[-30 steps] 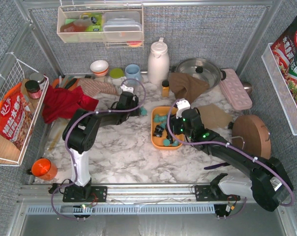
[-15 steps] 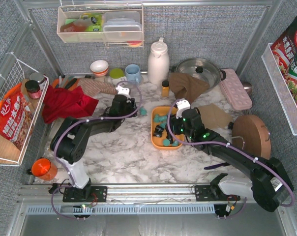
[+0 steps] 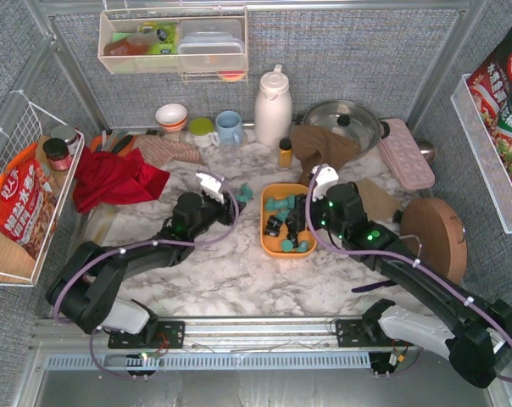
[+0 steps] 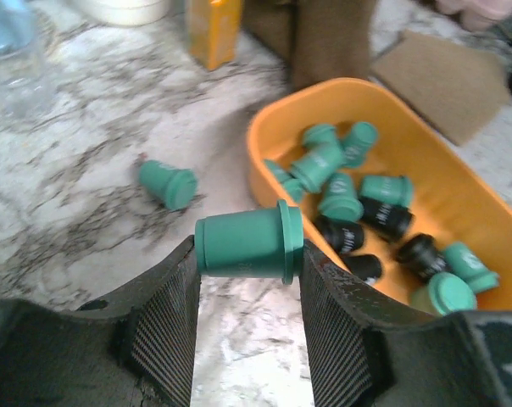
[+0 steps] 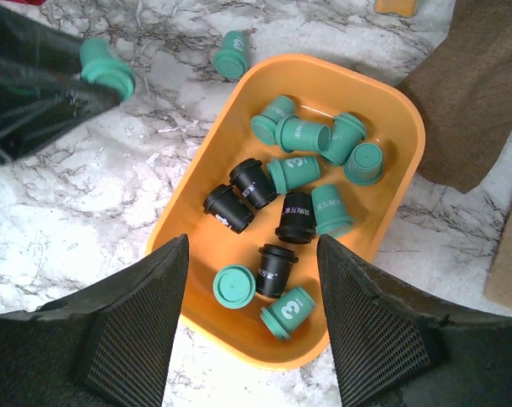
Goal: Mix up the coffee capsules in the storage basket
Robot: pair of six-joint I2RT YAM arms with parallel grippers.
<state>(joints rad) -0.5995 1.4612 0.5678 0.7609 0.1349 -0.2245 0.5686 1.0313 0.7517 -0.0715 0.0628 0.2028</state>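
My left gripper (image 4: 249, 280) is clamped on a teal coffee capsule (image 4: 243, 244). The capsule lies sideways between the two pads, above the marble table (image 4: 86, 229).

My right gripper (image 5: 249, 254) hangs with its jaws spread wide and nothing between them, over the near end of the orange storage basket (image 5: 376, 222). The basket sits mid-table between my two arms, a little to the right of my left gripper.

Inside the basket, about a dozen capsules lie in a loose heap. The teal ones (image 5: 300, 134) are mostly toward the far end, four black ones (image 5: 296, 216) are in the middle, and two more teal ones are at the near end.

One loose teal capsule (image 5: 230, 55) lies on its side on the marble, just outside the basket's far left corner.

Farther back stand a small amber bottle (image 3: 285, 153), a crumpled brown cloth (image 3: 324, 146) and a white thermos jug (image 3: 273, 106).
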